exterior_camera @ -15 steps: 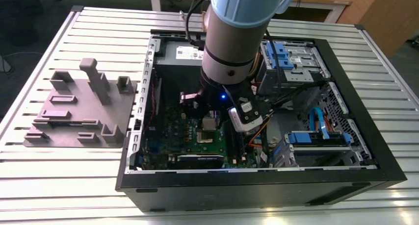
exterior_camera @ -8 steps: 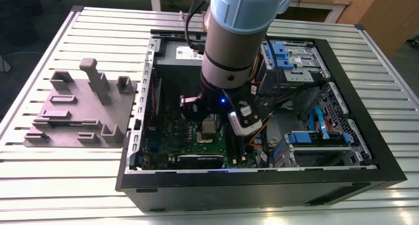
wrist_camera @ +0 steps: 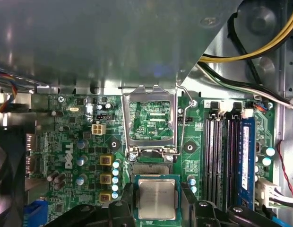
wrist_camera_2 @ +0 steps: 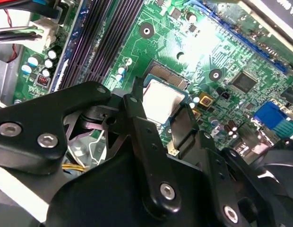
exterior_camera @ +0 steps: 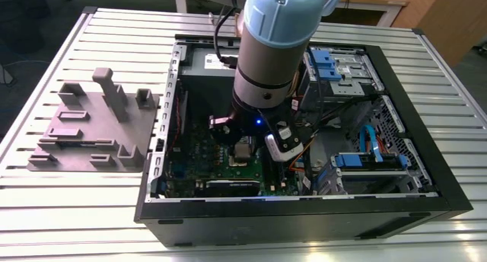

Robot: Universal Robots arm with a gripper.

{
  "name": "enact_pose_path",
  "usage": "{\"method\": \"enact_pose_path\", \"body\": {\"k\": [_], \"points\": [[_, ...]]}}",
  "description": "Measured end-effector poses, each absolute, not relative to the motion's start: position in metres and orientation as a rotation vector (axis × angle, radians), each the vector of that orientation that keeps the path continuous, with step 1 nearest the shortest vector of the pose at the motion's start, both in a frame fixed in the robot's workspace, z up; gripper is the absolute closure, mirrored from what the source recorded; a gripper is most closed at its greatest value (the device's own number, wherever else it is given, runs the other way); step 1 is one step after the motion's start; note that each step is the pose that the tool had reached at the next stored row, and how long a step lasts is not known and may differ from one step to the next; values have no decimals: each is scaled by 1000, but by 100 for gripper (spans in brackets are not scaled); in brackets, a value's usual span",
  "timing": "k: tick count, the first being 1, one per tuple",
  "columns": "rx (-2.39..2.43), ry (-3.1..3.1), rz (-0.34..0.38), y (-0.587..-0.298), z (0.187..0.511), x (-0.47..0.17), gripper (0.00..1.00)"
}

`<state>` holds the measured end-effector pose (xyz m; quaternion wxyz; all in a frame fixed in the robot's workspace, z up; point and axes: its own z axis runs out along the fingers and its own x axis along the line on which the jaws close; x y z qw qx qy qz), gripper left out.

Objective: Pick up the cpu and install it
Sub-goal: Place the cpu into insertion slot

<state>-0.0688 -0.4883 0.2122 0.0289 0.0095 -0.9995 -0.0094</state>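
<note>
1. The gripper [wrist_camera: 157,190] is down inside the open computer case [exterior_camera: 304,216]. Its black jaws are closed on two opposite edges of the cpu [wrist_camera: 157,199] and hold it flat, metal top up, just above the motherboard [wrist_camera: 80,137].
2. Right beside the cpu, a strip of the socket [wrist_camera: 151,169] contacts lies uncovered. The silver retention frame [wrist_camera: 149,93] beyond it is swung open.
3. The dark memory slots [wrist_camera: 221,156] run near the socket, and small capacitors [wrist_camera: 115,172] stand on its other side. Yellow and black cables [wrist_camera: 260,45] cross the metal wall further off.
4. In the exterior view the arm [exterior_camera: 274,45] drops straight into the case and hides much of the board. Blue drive brackets [exterior_camera: 327,65] sit toward the exterior view's right.
5. The case lies on a slatted metal table [exterior_camera: 68,205]. A grey moulded plate [exterior_camera: 76,142] rests on the exterior view's left, apart from the case.
6. Wooden furniture [exterior_camera: 434,16] stands behind the table.
</note>
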Motion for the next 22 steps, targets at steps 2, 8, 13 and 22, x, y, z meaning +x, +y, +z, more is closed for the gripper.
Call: {"method": "enact_pose_path", "body": {"k": [2,8,13,22], "points": [[30,-3083,-28,-488,210,-69,53],[29,-3081,-28,-488,204,-71,53],[30,-3080,-28,-488,202,-72,53],[29,-3080,-28,-488,202,-73,53]]}}
